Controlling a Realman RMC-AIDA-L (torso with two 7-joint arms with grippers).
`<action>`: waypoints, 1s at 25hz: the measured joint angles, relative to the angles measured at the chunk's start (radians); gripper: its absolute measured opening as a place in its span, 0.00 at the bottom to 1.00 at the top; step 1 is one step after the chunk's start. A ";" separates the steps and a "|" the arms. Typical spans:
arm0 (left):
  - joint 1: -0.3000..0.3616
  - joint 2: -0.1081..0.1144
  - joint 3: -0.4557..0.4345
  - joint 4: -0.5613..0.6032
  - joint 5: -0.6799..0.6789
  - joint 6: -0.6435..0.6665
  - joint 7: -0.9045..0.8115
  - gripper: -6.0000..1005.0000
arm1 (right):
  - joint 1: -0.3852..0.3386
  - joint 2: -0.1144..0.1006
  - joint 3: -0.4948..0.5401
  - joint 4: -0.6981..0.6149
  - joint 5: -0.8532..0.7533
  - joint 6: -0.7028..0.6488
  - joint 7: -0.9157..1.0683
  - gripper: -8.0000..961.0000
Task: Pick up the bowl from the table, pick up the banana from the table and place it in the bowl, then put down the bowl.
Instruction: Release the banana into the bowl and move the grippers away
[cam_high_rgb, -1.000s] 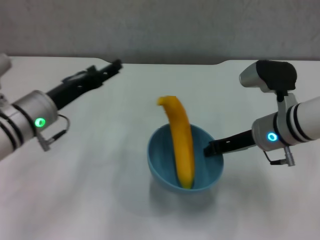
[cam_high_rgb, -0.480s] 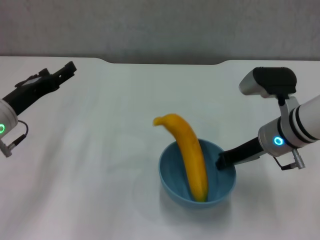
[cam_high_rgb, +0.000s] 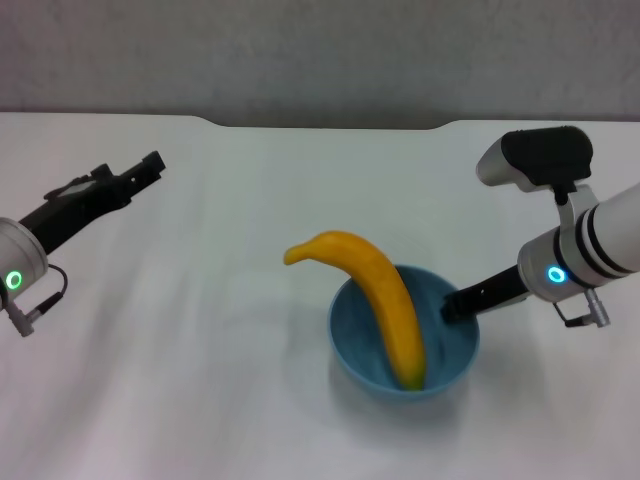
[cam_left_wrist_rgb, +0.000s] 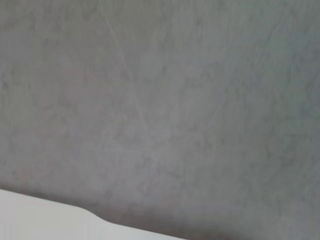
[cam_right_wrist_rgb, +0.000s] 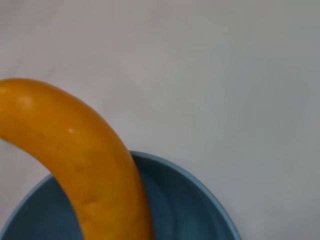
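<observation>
- Right up front, the bowl (cam_high_rgb: 404, 345) sits on the table (cam_high_rgb: 200, 400), the banana (cam_high_rgb: 375, 295) leaning in it with its tip poking over the rim
- Right gripper (cam_high_rgb: 452, 306) clenched on the bowl's right rim
- Farther back, left gripper (cam_high_rgb: 150, 165) hovers well to the left; can't tell how its fingers stand

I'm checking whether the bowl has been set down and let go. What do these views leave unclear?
- Head view: whether the right gripper pinches the bowl's rim; the fingertips merge with the rim.
- Head view: whether the bowl rests on the table.
- Right wrist view: the banana's lower end, cut off by the frame edge.
- Left wrist view: only wall and a strip of the table; the left gripper doesn't show.
</observation>
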 joint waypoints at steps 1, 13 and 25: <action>0.000 0.000 0.005 0.003 -0.001 -0.002 0.000 0.90 | 0.001 0.000 0.001 0.000 -0.005 -0.007 0.000 0.04; 0.004 0.000 0.012 0.012 -0.006 -0.012 0.002 0.90 | -0.008 0.011 -0.009 0.002 0.002 -0.053 -0.032 0.04; 0.001 -0.001 0.012 0.014 -0.014 -0.015 -0.009 0.90 | -0.013 0.013 -0.018 -0.004 0.004 -0.047 -0.033 0.04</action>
